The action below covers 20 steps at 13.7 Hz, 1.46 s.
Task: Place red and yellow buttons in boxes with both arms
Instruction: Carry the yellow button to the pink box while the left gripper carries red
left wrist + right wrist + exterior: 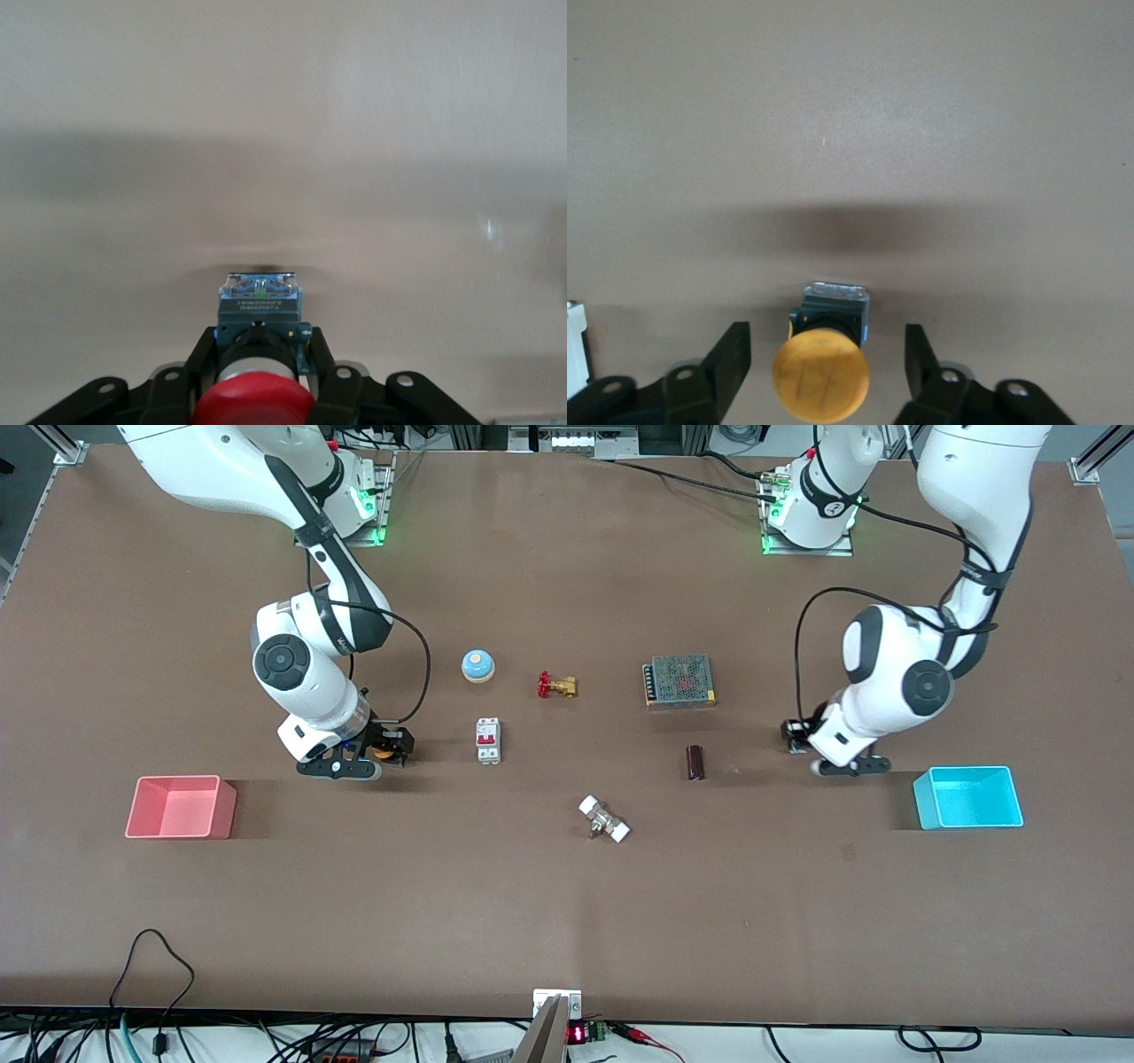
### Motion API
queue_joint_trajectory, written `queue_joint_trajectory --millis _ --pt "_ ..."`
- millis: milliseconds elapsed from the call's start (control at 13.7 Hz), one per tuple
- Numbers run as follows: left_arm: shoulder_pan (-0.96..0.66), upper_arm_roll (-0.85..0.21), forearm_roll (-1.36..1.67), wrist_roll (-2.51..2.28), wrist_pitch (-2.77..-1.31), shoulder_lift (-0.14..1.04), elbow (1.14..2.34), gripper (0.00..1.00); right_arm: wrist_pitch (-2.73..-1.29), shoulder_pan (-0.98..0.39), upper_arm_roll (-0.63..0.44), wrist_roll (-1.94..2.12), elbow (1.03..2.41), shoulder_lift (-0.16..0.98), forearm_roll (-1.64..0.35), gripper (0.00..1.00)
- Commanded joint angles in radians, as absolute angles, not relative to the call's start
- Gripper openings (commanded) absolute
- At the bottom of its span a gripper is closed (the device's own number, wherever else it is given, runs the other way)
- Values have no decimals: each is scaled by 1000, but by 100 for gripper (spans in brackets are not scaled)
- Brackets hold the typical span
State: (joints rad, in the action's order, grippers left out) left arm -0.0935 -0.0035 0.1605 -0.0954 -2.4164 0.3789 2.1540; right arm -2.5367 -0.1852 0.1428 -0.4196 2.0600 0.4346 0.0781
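The red button [255, 403] stands upright on the table, clamped between the fingers of my left gripper [260, 354]. In the front view my left gripper [797, 737] is low at the table, beside the cyan box [967, 797]; the red button is hidden there. The yellow button [820, 374] stands upright between the open fingers of my right gripper [826, 359], which do not touch it. In the front view my right gripper [383, 748] is down at the yellow button [383, 754], a little farther from the camera than the pink box [182, 808]. Both boxes are empty.
Between the arms lie a blue-and-white bell [477, 665], a brass valve with a red handle [557, 685], a white circuit breaker [487, 740], a metal power supply [679, 681], a dark cylinder [695, 762] and a white-ended fitting [604, 819].
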Motion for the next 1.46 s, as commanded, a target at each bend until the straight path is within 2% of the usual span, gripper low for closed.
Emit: queue_joint_trajectory --millis 0,146,293,439,659,1024,1171,1390 --pt "35 5 143 -87 -2337 315 2082 35 -2533 -178 155 -423 2052 442 86 67" --pt "87 5 118 -29 -2266 282 2045 35 -2533 -178 155 -423 2052 446 86 52" --pt "139 5 109 41 -2252 281 2001 35 -2533 -176 153 -422 2051 445 86 29" --pt "170 6 60 83 -2253 316 1939 35 -2533 -175 155 -416 2043 443 86 16" --pt "242 5 -12 121 -2255 423 1818 35 -2510 -166 153 -400 2028 417 86 12" --pt "268 5 -8 166 -2255 526 1721 35 -2128 29 146 34 1858 255 80 12" --pt "282 5 -6 173 -2261 573 1720 34 -2080 144 144 221 1778 268 69 12" --pt "291 5 -3 207 -2260 594 1704 34 -2100 265 144 415 1732 343 58 12"
